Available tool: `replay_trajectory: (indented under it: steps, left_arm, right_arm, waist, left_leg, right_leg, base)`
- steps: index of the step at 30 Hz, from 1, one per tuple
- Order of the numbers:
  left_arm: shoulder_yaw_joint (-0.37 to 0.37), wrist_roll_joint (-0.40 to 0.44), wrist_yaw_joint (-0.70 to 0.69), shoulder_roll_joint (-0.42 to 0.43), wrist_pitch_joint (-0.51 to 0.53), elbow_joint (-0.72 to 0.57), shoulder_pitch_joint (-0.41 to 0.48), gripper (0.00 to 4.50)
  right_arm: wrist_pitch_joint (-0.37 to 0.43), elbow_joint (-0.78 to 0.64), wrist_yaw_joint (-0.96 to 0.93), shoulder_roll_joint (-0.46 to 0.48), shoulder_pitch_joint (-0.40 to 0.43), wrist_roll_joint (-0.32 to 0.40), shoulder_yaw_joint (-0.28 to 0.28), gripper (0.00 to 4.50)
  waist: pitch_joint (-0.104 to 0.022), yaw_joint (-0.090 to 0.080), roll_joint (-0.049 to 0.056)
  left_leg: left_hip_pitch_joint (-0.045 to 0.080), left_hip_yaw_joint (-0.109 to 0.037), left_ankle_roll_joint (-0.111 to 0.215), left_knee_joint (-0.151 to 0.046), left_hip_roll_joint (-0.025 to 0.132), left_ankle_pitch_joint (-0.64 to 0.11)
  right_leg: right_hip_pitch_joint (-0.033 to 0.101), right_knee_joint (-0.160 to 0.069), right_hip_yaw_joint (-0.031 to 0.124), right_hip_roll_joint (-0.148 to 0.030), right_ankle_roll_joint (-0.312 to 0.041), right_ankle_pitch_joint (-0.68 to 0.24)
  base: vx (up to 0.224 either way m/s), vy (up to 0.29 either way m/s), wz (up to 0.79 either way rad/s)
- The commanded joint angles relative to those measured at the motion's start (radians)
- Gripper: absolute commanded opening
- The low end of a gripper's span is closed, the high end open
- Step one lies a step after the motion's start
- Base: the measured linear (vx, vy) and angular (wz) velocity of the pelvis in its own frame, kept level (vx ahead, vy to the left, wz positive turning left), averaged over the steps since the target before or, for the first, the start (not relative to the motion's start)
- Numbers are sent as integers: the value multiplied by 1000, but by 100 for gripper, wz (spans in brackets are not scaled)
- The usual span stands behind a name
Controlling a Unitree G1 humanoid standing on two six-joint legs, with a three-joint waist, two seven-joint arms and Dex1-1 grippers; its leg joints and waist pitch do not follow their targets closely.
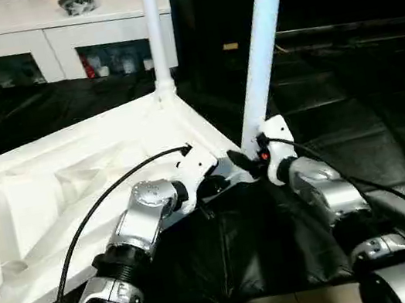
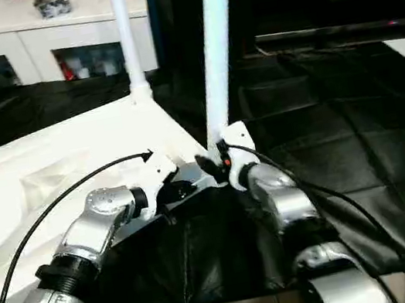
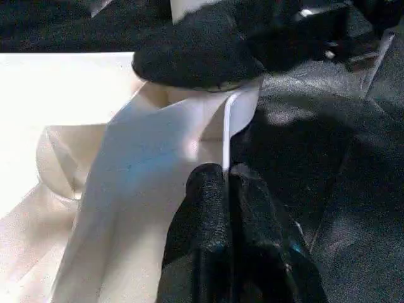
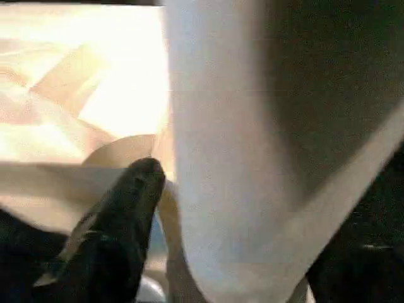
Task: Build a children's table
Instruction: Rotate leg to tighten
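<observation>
The left end effector [image 3: 228,208] pinches the rim of the upturned tabletop [image 1: 74,182] on the bench [image 1: 388,134]; the right end effector [image 1: 247,161] straddles the near leg [image 1: 262,47], fingers apart

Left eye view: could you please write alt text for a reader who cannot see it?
A white tabletop lies upside down on a black-draped work table, with two white legs rising from its corners. The right gripper is at the base of the nearer leg; the left gripper, shut, is at the tabletop's edge beside it.
</observation>
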Motion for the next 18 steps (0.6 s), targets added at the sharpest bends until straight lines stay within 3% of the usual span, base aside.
replay_trajectory:
  steps: [1, 2, 6, 7, 10, 13, 18]
  left_arm:
    - [6, -31, 10, -30, -55, -55, -9, 0]
    - [5, -32, 6, -27, -55, -59, -5, 0]
    - [0, -32, -10, -21, -65, -59, -3, 0]
    - [-1, -31, -11, -20, -68, -57, -3, 0]
    - [-6, -35, -30, -14, -91, -38, -16, 0]
    - [-10, -38, -41, -10, -104, -34, -19, 0]
    - [-10, -40, -42, -11, -135, -38, -11, 0]
  right_arm:
    - [15, -28, 163, -19, 39, 17, 77, 316]
    - [9, -40, 199, -57, 47, 23, 71, 316]
    - [-6, -43, 272, -158, 54, 47, 28, 316]
    - [-8, -42, 282, -172, 54, 50, 19, 316]
    - [-19, -55, 386, -286, 77, 63, -4, 316]
    - [7, -115, 469, -332, 110, 90, 3, 316]
    - [57, -229, 575, -376, 166, 139, 21, 316]
  waist:
    - [-58, 6, -13]
    - [-58, 13, -13]
    - [-60, 19, -14]
    - [-62, 21, -18]
    - [-61, 25, -18]
    - [-61, 32, -25]
    - [-61, 30, -29]
  left_leg:
    - [-8, 16, 80, -70, -1, -264]
    - [-4, 20, 86, -68, 0, -246]
    - [-5, 25, 104, -63, 1, -215]
    - [-11, 26, 110, -61, -2, -200]
    - [-10, 29, 114, -57, -3, -199]
    - [-17, 29, 127, -54, -7, -195]
    - [-19, 28, 130, -53, -7, -193]
  right_leg:
    - [56, -72, 33, -41, -112, -469]
    - [52, -69, 36, -40, -126, -434]
    - [55, -59, 40, -38, -163, -366]
    - [59, -55, 40, -38, -168, -354]
    - [57, -57, 41, -35, -161, -378]
    - [63, -57, 40, -33, -137, -397]
    - [57, -64, 35, -30, -103, -456]
  base:
    - [0, 0, 0]
    - [0, 0, 0]
    - [0, 0, 0]
    - [0, 0, 0]
    - [0, 0, 0]
    - [0, 0, 0]
    - [0, 0, 0]
